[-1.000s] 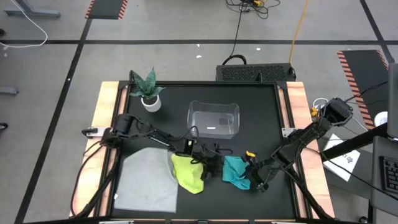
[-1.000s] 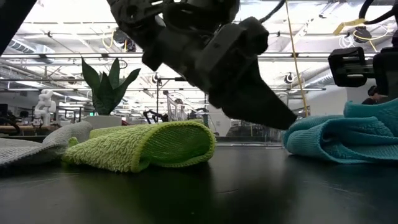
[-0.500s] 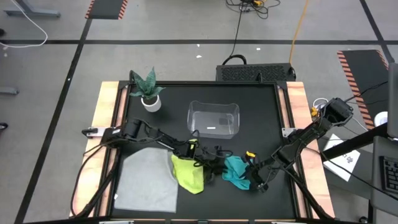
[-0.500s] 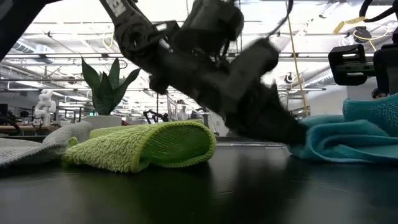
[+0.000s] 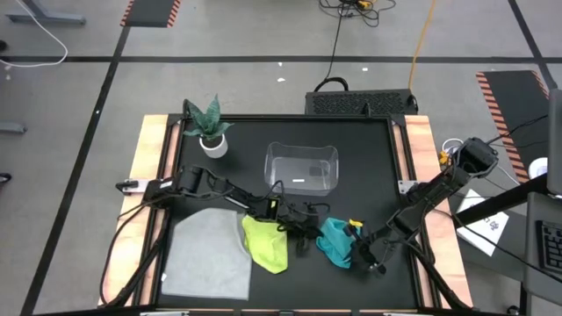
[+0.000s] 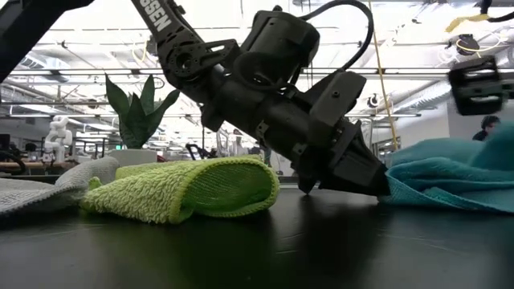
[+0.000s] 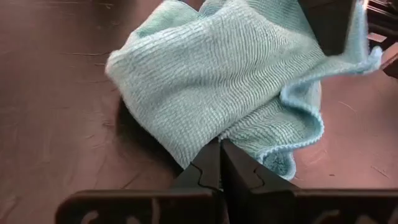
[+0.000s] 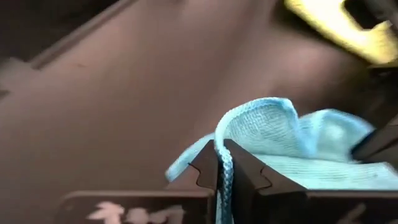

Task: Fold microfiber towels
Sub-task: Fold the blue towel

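The teal towel (image 5: 334, 242) lies bunched on the black table between my two grippers. My left gripper (image 7: 219, 146) is down at its left edge, shut. My right gripper (image 8: 222, 152) is shut on its right side, which stands raised (image 6: 482, 160). The yellow-green towel (image 5: 268, 247) lies loosely folded left of the teal one, under my left arm. It rests partly on the light grey towel (image 5: 206, 256), which is spread flat at the near left. My left gripper has its shut fingertips on the teal towel's left edge (image 7: 239, 144), where the cloth lies on the table. The fingers slant down from the table's left. How much cloth sits between them does not show. My right gripper pinches a rolled edge of the teal towel (image 8: 225, 134) between its two fingers, the hem running down between them. It comes slanting down from the table's right. That side of the towel is lifted off the table while the rest lies on it.
A clear plastic bin (image 5: 301, 168) stands at the table's middle, behind the towels. A potted plant (image 5: 208, 132) is at the far left corner. Bare black table (image 6: 265, 249) lies in front of the towels.
My left gripper has come down toward the teal towel, rolled a little, and shut at the towel's left edge. The towel's left side has stayed on the table.
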`<act>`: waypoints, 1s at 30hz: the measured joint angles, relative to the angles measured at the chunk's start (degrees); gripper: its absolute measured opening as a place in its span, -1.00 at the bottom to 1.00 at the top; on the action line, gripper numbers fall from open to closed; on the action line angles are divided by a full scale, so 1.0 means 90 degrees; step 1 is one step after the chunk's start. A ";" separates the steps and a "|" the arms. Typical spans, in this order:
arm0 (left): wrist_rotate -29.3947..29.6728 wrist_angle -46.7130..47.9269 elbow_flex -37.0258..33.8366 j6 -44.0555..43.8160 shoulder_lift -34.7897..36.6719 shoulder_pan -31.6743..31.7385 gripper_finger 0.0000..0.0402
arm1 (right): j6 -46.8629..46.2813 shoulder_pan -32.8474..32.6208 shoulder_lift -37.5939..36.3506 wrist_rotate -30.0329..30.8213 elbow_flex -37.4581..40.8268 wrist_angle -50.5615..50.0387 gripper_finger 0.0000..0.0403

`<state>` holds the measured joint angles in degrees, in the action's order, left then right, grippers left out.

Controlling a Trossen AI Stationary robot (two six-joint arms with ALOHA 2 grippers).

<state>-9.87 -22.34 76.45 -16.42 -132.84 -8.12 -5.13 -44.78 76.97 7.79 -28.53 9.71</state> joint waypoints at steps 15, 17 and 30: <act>-0.0079 0.0084 0.0050 0.0061 -0.0009 0.0009 -0.93 | -0.0671 -0.0094 -0.0012 0.1275 -0.0012 0.0565 0.06; -0.0096 0.0018 0.0040 0.0226 -0.0012 0.0012 -0.93 | -0.0522 -0.0094 -0.0012 0.1780 -0.0012 0.0700 0.09; -0.0357 0.0561 0.0016 0.1887 0.0404 -0.0514 -0.92 | -0.1443 0.0131 0.0330 0.2262 -0.0007 -0.0456 -0.11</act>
<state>-13.08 -17.29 76.60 0.56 -129.20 -12.75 -18.11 -43.61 79.94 28.15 -28.60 5.61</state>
